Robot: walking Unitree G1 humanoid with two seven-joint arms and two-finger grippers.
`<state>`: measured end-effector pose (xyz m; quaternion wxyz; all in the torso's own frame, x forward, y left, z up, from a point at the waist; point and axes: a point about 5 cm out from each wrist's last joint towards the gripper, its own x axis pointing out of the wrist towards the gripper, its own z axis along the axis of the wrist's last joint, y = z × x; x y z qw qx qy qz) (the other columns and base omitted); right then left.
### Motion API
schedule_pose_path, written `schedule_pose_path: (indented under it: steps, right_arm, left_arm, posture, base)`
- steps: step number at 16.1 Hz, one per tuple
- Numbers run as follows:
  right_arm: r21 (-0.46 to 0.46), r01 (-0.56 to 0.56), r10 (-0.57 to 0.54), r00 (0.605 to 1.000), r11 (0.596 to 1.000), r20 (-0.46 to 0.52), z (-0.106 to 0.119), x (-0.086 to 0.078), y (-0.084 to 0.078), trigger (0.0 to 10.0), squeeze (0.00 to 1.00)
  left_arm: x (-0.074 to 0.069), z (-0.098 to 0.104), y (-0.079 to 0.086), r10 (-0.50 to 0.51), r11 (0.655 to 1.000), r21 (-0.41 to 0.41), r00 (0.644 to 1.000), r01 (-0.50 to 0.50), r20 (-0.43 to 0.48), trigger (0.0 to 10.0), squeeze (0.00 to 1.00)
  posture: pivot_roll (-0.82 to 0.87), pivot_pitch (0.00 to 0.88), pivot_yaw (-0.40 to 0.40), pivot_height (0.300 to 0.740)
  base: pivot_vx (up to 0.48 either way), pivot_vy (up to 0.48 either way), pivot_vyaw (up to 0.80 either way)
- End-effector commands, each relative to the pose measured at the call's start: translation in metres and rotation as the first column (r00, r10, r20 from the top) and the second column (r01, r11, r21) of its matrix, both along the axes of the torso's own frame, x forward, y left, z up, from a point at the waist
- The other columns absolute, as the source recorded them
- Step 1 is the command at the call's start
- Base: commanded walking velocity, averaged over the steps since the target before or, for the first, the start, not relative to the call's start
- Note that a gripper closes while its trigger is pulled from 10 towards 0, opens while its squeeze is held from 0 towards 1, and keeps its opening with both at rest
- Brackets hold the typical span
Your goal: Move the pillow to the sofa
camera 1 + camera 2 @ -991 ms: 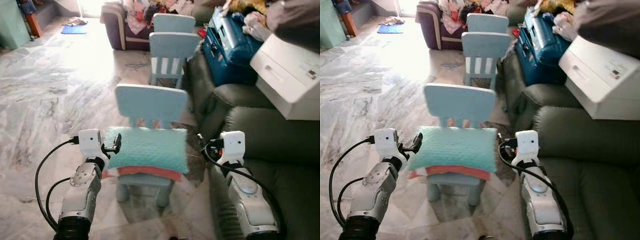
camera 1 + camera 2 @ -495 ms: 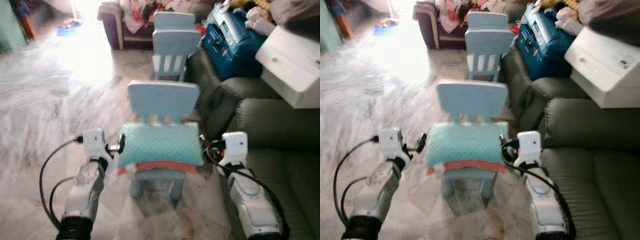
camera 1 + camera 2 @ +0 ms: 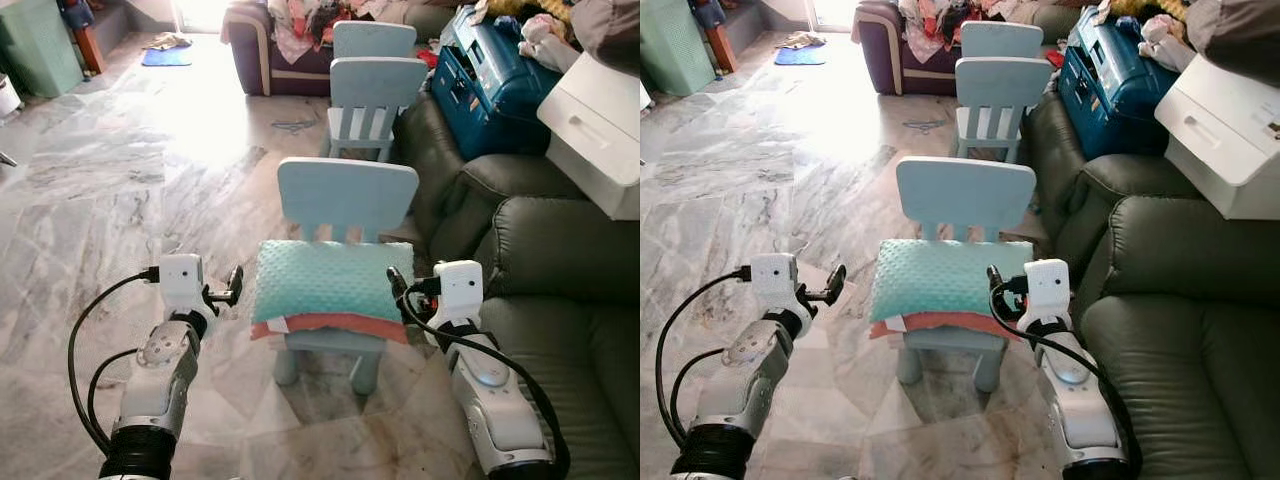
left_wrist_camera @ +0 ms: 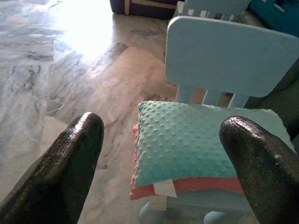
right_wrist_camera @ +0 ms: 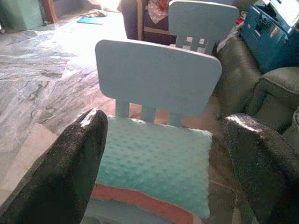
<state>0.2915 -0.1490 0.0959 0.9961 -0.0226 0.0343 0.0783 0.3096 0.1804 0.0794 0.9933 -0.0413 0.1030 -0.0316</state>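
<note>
The left gripper (image 3: 236,284) and right gripper (image 3: 394,283) are held with fingers released, flanking the pillow (image 3: 320,279). The pillow rests ungrasped on the small chair (image 3: 346,197), now seen from further back. The sofa (image 3: 560,330) lies alongside, right.

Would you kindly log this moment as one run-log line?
pillow: on chair | left gripper: open, beside pillow | right gripper: open, beside pillow | sofa: right | grasp: not yet

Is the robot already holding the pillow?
No, the pillow lies on the small chair, with both open grippers off it.
</note>
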Motion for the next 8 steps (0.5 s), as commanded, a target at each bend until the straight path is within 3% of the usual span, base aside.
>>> schedule_pose_path:
  steps: [1,5,8]
  right_arm:
    - [0.003,0.019,-0.019,1.000,1.000,0.001,-0.0001,0.0007,-0.0029,10.0,0.00]
    - [0.004,0.018,-0.018,1.000,1.000,0.000,-0.0003,0.0006,-0.0023,10.0,0.00]
    - [0.007,0.020,-0.020,1.000,1.000,0.001,-0.0004,0.0004,-0.0029,10.0,0.00]
  left_arm:
    - [0.0028,0.0014,-0.0028,-0.026,0.999,0.028,1.000,0.026,0.005,10.0,0.00]
    - [-0.0008,-0.0006,-0.0058,-0.035,0.998,-0.048,0.999,0.035,0.001,10.0,0.00]
    - [-0.0020,-0.0026,-0.0075,-0.052,0.998,-0.042,0.999,0.052,0.000,10.0,0.00]
  posture:
    - [-0.11,0.095,-0.028,0.740]
    - [-0.11,0.096,-0.029,0.740]
    - [-0.11,0.094,-0.030,0.740]
  base:
    - [0.000,0.000,0.00]
    - [0.000,0.000,0.00]
    - [0.000,0.000,0.00]
